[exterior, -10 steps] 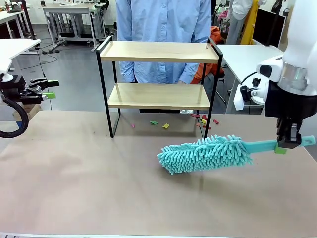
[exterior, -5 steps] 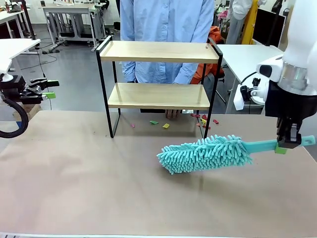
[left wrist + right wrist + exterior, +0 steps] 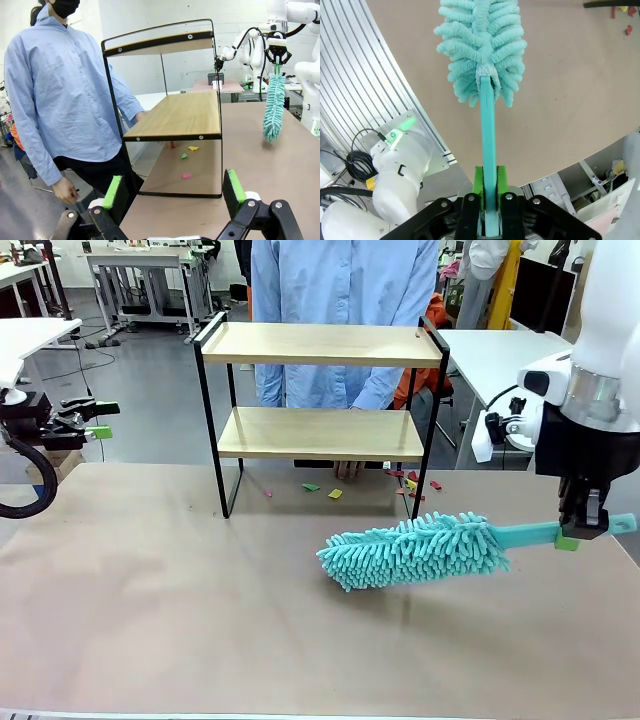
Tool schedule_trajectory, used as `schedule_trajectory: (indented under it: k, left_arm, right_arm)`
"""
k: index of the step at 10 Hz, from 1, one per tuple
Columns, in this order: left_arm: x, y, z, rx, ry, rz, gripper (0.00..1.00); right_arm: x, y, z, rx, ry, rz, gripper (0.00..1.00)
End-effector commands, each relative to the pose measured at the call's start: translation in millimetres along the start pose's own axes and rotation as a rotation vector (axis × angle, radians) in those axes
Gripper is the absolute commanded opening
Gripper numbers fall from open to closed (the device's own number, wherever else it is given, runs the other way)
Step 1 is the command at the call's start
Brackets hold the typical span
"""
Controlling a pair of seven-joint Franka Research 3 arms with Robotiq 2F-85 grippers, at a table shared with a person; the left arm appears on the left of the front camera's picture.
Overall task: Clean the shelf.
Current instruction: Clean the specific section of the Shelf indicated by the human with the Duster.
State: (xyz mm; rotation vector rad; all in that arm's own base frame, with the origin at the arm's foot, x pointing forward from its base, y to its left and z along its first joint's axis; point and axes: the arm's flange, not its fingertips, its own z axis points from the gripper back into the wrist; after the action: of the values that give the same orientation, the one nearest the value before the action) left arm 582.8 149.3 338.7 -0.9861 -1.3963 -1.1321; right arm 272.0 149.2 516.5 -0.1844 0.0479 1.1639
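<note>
Just one duster (image 3: 415,550), one two-board shelf (image 3: 320,435)

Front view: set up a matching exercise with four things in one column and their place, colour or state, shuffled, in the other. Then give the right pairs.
Things
1. duster
2. paper scraps
3. left claw
4. shelf

Descriptions
A. light wooden boards in a thin black frame
B. open, holding nothing, at the picture's left edge
C. teal and fluffy, its handle gripped by the right claw
D. small coloured bits lying on the table around the shelf's base

Pairs: 1-C, 2-D, 3-B, 4-A
</note>
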Motion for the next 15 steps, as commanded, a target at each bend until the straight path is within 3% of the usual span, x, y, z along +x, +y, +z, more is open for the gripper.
schedule_trajectory:
  k: [1, 7, 10, 13, 15]
  left_arm:
    - [3, -2, -1, -0.003, 0.002, -0.005, 1.00]
    - [3, -2, -1, -0.003, 0.002, -0.005, 1.00]
    - [3, -2, -1, -0.003, 0.002, -0.005, 1.00]
    - [3, -2, -1, -0.003, 0.002, -0.005, 1.00]
    - [3, -2, -1, -0.003, 0.002, -0.005, 1.00]
  right_arm:
    - [4, 0, 6, -0.006, 0.001, -0.010, 0.13]
    - [0, 0, 0, 0.000, 0.000, 0.000, 0.13]
    - [35, 48, 20, 0.018, -0.038, -0.159, 0.13]
    - [98, 100, 24, 0.090, -0.035, -0.465, 0.13]
    - [129, 120, 29, 0.082, -0.095, -0.632, 0.13]
